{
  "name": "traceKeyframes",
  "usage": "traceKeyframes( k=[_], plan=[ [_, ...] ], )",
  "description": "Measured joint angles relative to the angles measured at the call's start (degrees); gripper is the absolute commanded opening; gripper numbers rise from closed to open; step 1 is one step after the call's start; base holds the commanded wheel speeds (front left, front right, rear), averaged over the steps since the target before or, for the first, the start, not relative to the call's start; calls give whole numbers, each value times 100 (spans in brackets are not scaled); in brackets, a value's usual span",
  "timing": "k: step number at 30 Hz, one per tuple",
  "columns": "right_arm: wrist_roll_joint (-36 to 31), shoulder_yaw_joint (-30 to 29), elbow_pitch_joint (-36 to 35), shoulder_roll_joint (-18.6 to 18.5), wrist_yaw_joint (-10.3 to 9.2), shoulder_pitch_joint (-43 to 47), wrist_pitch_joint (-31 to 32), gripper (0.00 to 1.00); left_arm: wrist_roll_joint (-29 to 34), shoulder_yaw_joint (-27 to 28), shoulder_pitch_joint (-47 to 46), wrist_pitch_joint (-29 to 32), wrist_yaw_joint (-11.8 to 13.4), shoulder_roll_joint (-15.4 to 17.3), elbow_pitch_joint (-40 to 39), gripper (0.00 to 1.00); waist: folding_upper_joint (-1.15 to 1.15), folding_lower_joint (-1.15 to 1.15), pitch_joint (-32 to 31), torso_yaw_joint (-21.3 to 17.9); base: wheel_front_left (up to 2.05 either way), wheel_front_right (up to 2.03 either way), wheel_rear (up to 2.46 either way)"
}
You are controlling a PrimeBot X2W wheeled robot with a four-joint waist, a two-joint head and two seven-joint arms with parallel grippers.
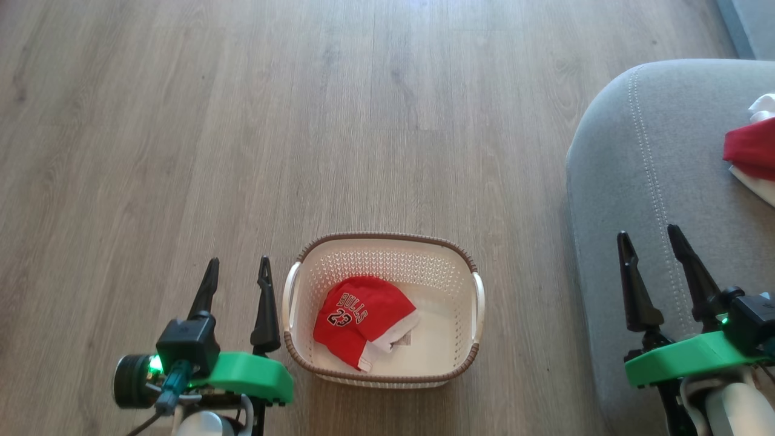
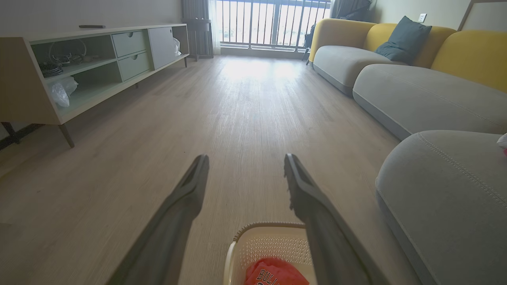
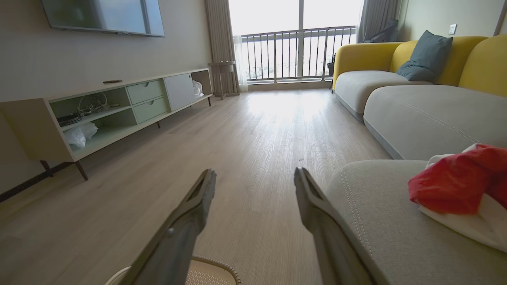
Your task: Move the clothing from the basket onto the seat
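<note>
One red garment lies on the seat at three o'clock; a red jersey waits in the basket at six. Left gripper and right gripper hang empty, fingers spread.

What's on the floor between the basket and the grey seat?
Nothing. In the head view, a bare strip of wood floor separates the basket from the seat.

Left gripper: fingers are pointing forward, gaping wide, holding nothing. Right gripper: fingers are pointing forward, gaping wide, holding nothing.
</note>
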Motion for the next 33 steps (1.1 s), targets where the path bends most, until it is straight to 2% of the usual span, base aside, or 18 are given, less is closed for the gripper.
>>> traceKeyframes(
  k=[25, 33],
  plan=[
    [-43, -38, 7, 0, 0, -1, 0, 100, 0, -27, 0, 0, -37, 0, 62, 100, 0, 1, 4, -11, 0, 0, 0],
    [-56, -114, 48, -7, 0, -23, 0, 100, -13, -170, -34, 0, -45, 0, 105, 100, 0, 0, 265, -113, 0, 0, 0]
  ],
)
